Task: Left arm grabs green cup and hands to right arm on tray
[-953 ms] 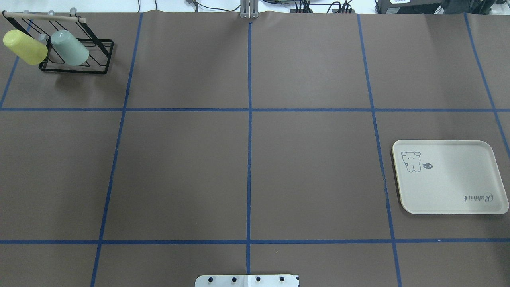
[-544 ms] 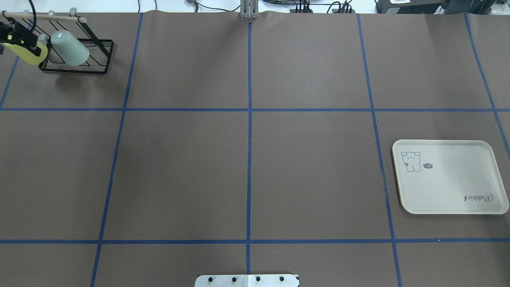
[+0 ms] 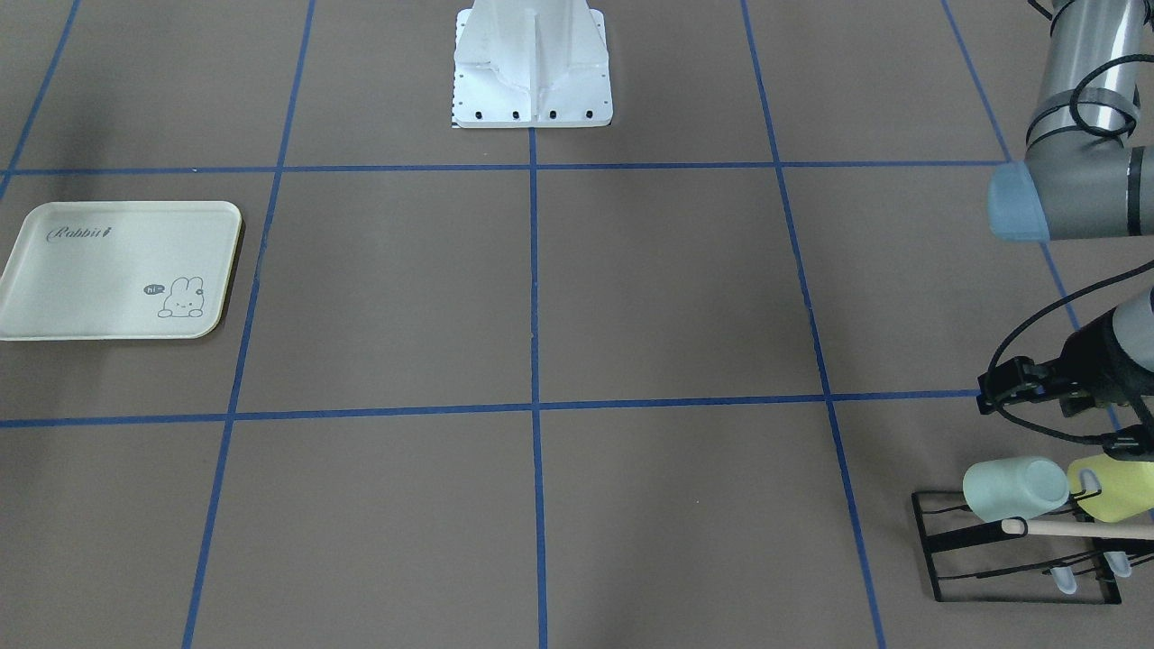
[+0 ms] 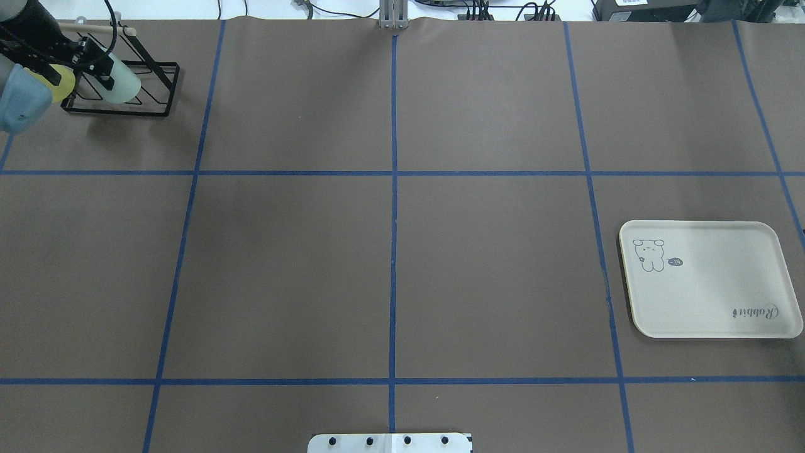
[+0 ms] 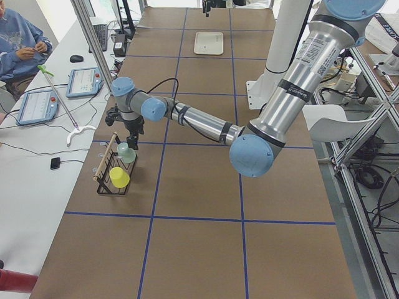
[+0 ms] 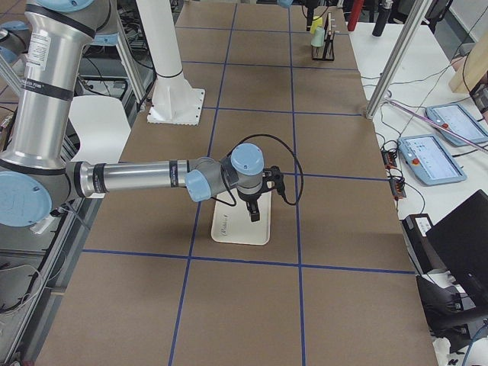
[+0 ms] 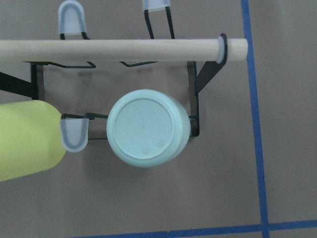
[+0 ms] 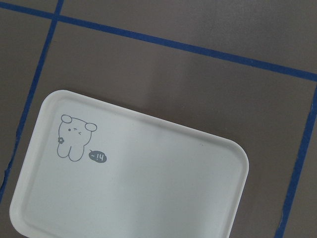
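Above the black wire rack [image 7: 198, 94] at a corner of the brown worktop [image 4: 283, 270], I am hovering my left gripper [image 5: 133, 134] over the small pale mint-green plastic cup [image 7: 148, 127], which is resting base-up on a prong. The gripper is spread wide. Descending off-centre, I am risking bumping the neighbouring yellow-green plastic cup [image 7: 27, 139] or catching the wooden bar [image 7: 114, 48].

Bright even overhead light, soft faint shadows, sharp focus, no glare

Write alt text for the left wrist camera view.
Looking straight down on a mint-green cup, bottom up, on a black wire rack. A yellow cup sticks in from the left, and a wooden rod runs across the top.
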